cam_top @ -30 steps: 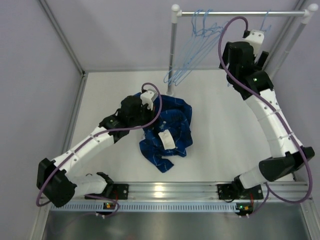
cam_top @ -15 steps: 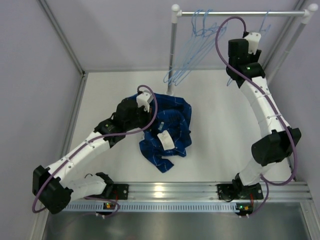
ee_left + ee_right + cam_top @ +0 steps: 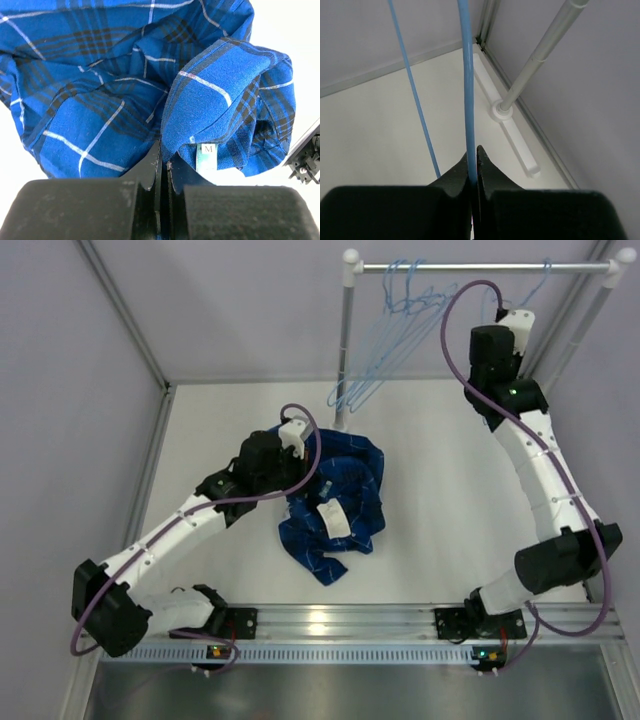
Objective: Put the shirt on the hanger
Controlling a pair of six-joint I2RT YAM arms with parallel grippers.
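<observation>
left gripper (image 3: 163, 167): I see its jaws pinched narrow on a fold of the shirt (image 3: 100, 115).
right gripper (image 3: 474, 165): I have it clamped on the hanger (image 3: 466, 85) wire.
shirt: crumpled on the table (image 3: 440, 510).
hanger: up by the rail (image 3: 480, 267), right end.

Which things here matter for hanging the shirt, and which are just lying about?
In the job: shirt, pinched by the left end effector; hanger, gripped by the right end effector.
Just there: spare hangers on the rail.
</observation>
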